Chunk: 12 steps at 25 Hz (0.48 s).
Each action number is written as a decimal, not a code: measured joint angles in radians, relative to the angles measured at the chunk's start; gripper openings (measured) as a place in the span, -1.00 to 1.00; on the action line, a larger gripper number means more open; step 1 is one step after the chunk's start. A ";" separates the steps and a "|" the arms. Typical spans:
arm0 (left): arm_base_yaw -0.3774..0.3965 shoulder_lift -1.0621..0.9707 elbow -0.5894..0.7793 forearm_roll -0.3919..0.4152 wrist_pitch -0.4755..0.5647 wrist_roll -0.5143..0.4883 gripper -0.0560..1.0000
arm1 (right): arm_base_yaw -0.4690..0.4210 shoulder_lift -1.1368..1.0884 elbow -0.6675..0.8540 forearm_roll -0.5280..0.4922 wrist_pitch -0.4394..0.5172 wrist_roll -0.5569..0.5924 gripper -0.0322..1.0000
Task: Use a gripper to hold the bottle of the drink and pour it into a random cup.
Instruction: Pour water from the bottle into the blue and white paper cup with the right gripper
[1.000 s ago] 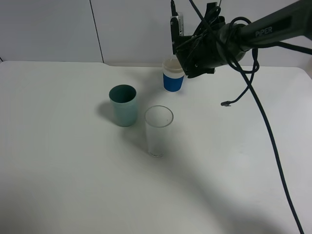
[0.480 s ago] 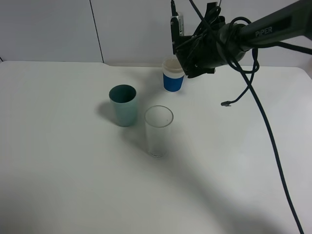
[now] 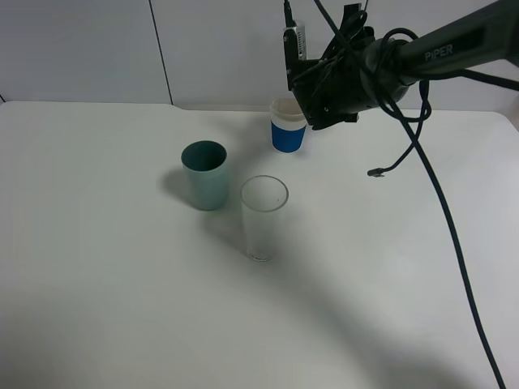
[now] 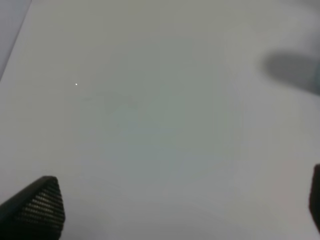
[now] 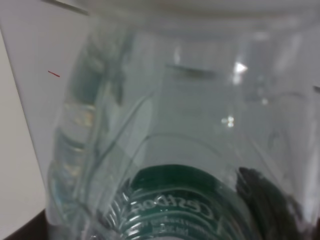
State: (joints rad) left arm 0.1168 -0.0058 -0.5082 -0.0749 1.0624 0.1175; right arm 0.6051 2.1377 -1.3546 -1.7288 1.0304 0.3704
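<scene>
Though lost overhead — bottle (image 5: 170, 150) plain in right-wrist view

White table (image 3: 122, 284) spreading beneath the gripper (image 3: 297, 70), evenly lit, with soft shadows. Behind the gripper, a pale panelled wall (image 3: 81, 49) crossed by one dark vertical seam (image 3: 160, 53).

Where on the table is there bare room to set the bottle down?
Bare: the near half of the table in front of the teal cup and clear glass, and the left side. Crowded: around the blue cup by the right gripper.
</scene>
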 joint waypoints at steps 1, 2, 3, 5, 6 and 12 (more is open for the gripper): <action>0.000 0.000 0.000 0.000 0.000 0.000 0.99 | 0.000 0.000 0.000 0.000 0.000 0.000 0.14; 0.000 0.000 0.000 0.000 0.000 0.000 0.99 | 0.000 0.000 0.000 0.000 0.001 -0.004 0.14; 0.000 0.000 0.000 0.000 0.000 0.000 0.99 | 0.000 0.000 0.000 0.000 0.001 -0.008 0.14; 0.000 0.000 0.000 0.000 0.000 0.000 0.99 | 0.000 0.000 0.000 0.000 0.002 -0.011 0.14; 0.000 0.000 0.000 0.000 0.000 0.000 0.99 | 0.000 0.000 0.000 0.000 0.004 -0.013 0.14; 0.000 0.000 0.000 0.000 0.000 0.000 0.99 | 0.000 0.000 0.000 0.000 0.010 -0.019 0.14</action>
State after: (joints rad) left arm 0.1168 -0.0058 -0.5082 -0.0749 1.0624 0.1175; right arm 0.6051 2.1377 -1.3546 -1.7288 1.0401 0.3515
